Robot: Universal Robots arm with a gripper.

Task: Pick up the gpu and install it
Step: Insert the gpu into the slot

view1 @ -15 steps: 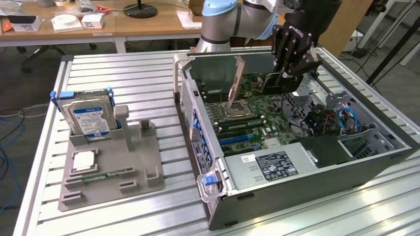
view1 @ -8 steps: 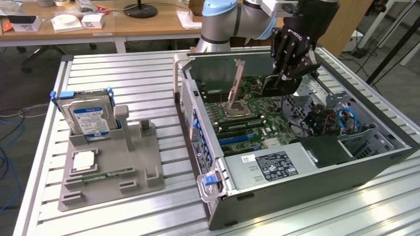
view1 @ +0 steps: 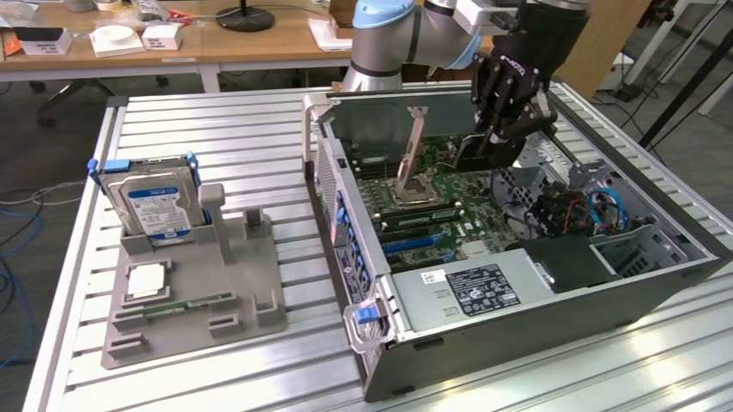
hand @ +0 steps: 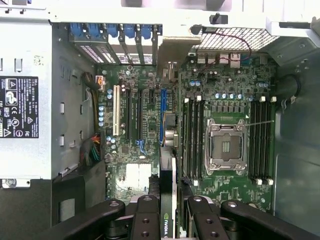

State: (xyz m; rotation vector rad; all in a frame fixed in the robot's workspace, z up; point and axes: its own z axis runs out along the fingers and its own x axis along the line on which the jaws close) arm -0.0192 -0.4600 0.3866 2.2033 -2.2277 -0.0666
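My gripper hangs inside the open computer case, above the motherboard. It is shut on the gpu, a thin dark card held edge-on. In the wrist view the gpu runs as a slim line out from between my fingers, with its metal bracket end toward the case's rear slot openings. The card hovers over the area between the blue expansion slot and the memory slots. Whether it touches a slot I cannot tell.
A grey holder on the slatted table carries a silver hard drive, a small silvery chip and a green memory stick. Inside the case are the power supply, the open CPU socket and cables.
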